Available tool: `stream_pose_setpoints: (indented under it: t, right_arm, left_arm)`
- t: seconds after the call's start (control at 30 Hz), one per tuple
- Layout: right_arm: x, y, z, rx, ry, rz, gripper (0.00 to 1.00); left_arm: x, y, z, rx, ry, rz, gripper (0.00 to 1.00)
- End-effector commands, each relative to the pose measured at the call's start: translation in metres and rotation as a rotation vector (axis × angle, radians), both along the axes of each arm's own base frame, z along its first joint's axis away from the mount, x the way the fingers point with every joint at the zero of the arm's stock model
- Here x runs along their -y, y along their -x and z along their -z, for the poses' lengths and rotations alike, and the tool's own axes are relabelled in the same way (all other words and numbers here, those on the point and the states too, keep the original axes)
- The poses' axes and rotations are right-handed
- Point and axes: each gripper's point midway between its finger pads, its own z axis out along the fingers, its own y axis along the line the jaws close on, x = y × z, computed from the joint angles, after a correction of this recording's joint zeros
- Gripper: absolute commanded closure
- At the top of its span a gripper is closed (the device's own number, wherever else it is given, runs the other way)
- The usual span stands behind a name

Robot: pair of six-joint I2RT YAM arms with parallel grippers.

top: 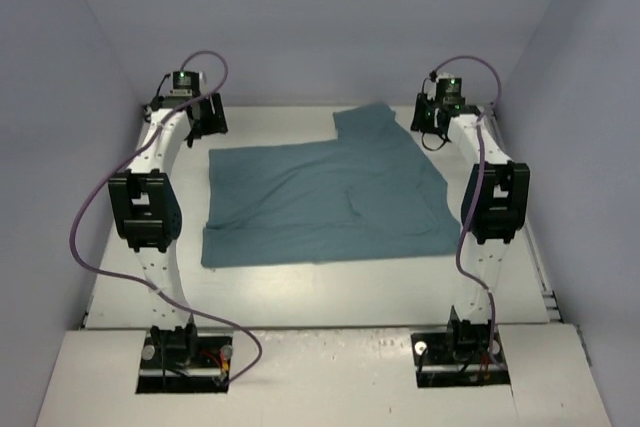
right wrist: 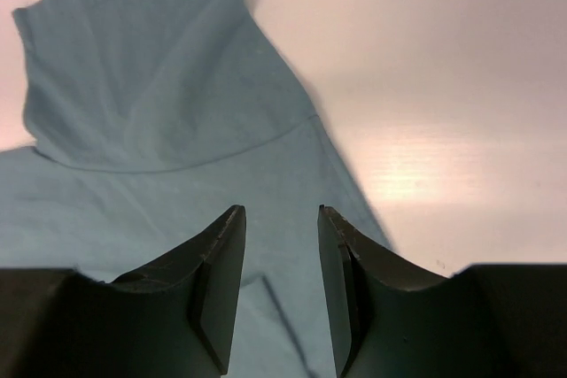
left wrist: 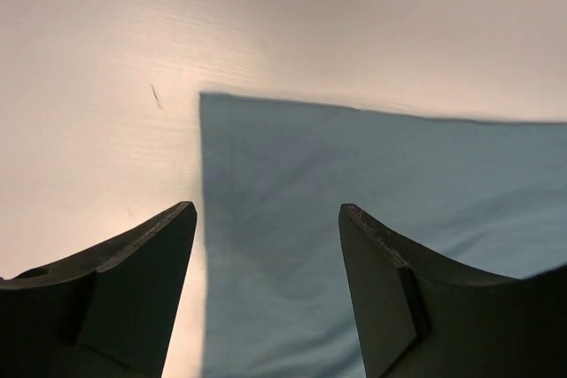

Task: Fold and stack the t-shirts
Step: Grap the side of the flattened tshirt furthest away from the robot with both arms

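**One teal t-shirt flat on the bench, both claws apart at its far corners**

A single t-shirt (top: 320, 202) lies spread on the white bench (top: 300, 292), filling the middle of the overhead view. One sleeve (top: 368, 122) juts out toward the upper right. The shirt's left and lower edges run fairly straight.

There are two arms, and each ends in one claw with two fingers. The left claw (top: 205, 119) sits in the upper left of the overhead view, near the shirt's upper left corner. In its own camera the left claw (left wrist: 266, 208) has its fingers wide apart with nothing between them. The cloth fills the centre and right of that frame. The shirt's side edge runs down just inside the left finger (left wrist: 133, 281), which is over bare bench, and the other finger is over cloth.

The right claw (top: 432, 132) is in the upper right of the overhead view, just beside the sleeve. In its own camera the right claw (right wrist: 280, 210) also has its fingers apart, with a narrower gap and no cloth pinched in it. The sleeve (right wrist: 133, 59) spreads across the upper left of that frame, with the shirt's body below it.
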Motion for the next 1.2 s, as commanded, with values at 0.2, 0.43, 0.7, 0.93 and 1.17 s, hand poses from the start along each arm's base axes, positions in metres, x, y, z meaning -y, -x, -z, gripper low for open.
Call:
stream_pose_setpoints:
  t: [0.2, 0.43, 0.7, 0.93, 1.17]
  right_arm:
    - [-0.005, -0.041, 0.011, 0.055, 0.013, -0.166, 0.63]
    - [-0.004, -0.046, 0.022, 0.05, 0.037, -0.194, 0.61]
    - [0.011, -0.05, 0.036, 0.034, 0.039, -0.184, 0.61]
    - [0.019, -0.053, 0.049, 0.021, 0.034, -0.186, 0.6]
    - [0.012, -0.052, 0.075, -0.014, -0.011, -0.222, 0.6]
  left_arm:
    - [-0.028, -0.027, 0.047, -0.061, -0.071, 0.132, 0.37]
    - [-0.035, -0.043, 0.067, -0.071, -0.083, 0.146, 0.37]
    - [-0.041, -0.059, 0.084, -0.068, -0.08, 0.163, 0.37]
    - [-0.031, -0.061, 0.096, -0.075, -0.039, 0.214, 0.42]
    - [-0.024, -0.061, 0.101, -0.079, -0.006, 0.238, 0.51]
